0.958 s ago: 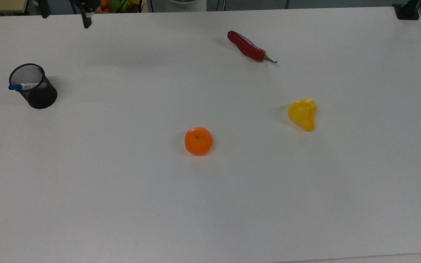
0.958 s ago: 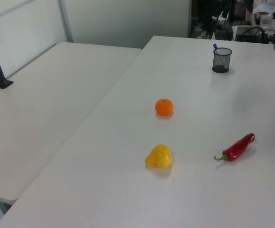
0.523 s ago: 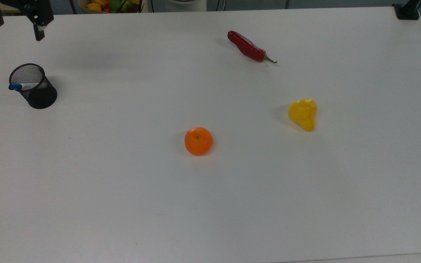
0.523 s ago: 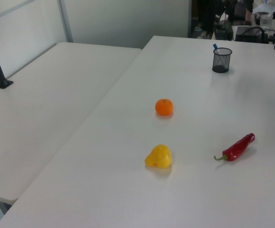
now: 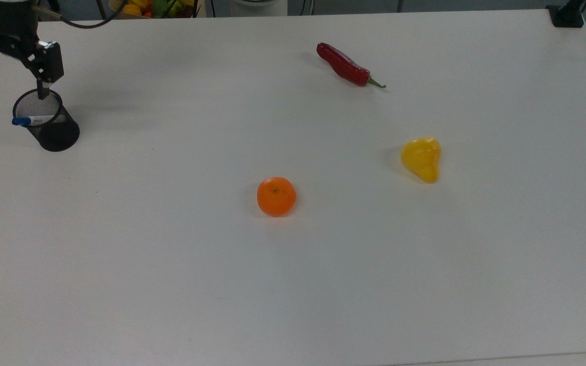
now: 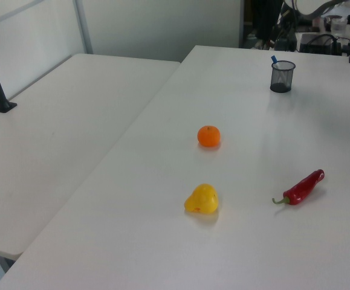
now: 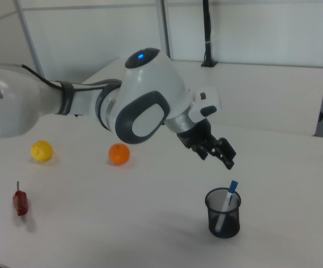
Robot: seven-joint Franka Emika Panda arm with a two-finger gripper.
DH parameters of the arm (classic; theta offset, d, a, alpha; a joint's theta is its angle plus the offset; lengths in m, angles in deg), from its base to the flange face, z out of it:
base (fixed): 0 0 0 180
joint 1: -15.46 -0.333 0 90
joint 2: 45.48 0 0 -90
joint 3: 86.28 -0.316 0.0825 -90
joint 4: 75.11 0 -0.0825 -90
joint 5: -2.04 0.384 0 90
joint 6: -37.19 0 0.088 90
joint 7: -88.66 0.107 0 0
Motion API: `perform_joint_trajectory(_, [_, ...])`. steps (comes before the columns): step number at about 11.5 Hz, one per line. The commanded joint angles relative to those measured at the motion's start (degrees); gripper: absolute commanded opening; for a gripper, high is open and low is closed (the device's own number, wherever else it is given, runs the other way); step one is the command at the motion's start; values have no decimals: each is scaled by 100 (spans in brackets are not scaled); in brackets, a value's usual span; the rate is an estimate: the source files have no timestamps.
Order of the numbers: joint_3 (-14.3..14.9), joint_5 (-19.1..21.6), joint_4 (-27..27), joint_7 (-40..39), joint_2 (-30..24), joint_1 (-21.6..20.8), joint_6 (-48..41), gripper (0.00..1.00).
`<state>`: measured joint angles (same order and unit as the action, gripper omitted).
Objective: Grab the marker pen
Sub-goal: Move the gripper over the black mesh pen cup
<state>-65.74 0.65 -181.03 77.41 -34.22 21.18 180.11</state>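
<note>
Marker pen (image 7: 227, 204), white-barrelled and blue-capped, leans inside the black mesh cup (image 5: 49, 122), cap jutting over the rim for grasping; the gripper (image 5: 17, 76) hovers nearby, fingers spread, empty.

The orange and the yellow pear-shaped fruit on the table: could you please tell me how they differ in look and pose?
The orange is round and deep orange with a small stem dimple facing up; the yellow pear-shaped fruit is lopsided, broad at one end and tapering to the other. The orange sits near the middle of the table; the yellow fruit lies on its side toward the top view's right, nearer the red chilli. Both rest untouched on the white table, apart from each other.
</note>
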Motion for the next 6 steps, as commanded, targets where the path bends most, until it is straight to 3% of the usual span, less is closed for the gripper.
perform_joint_trajectory(1, [38,-55,-69,-97,296,-19,525,83])
perform_joint_trajectory(6, [38,-64,-78,-150,701,78,974,70])
